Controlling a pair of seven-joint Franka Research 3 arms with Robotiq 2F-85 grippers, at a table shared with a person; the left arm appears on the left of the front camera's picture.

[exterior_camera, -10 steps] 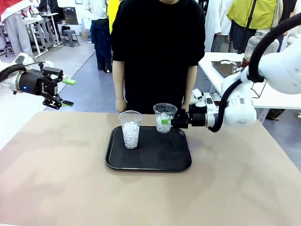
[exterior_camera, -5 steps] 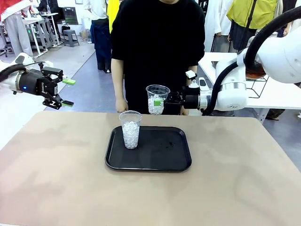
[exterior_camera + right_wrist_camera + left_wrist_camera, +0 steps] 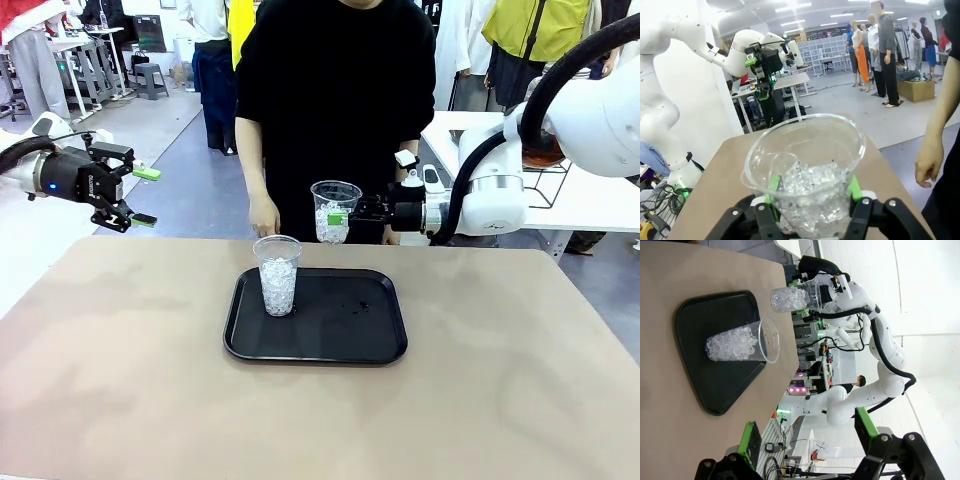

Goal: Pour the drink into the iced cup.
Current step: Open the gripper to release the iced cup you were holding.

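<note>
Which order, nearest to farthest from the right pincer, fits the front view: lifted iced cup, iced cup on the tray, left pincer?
1. Lifted iced cup: clamped in the right pincer, raised mid-picture.
2. Iced cup on the tray: below, to its left.
3. Left pincer: open, at the far left.

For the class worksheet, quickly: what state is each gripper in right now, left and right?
Left gripper: open, holding nothing.
Right gripper: shut on a cup of ice, held in the air.
</note>
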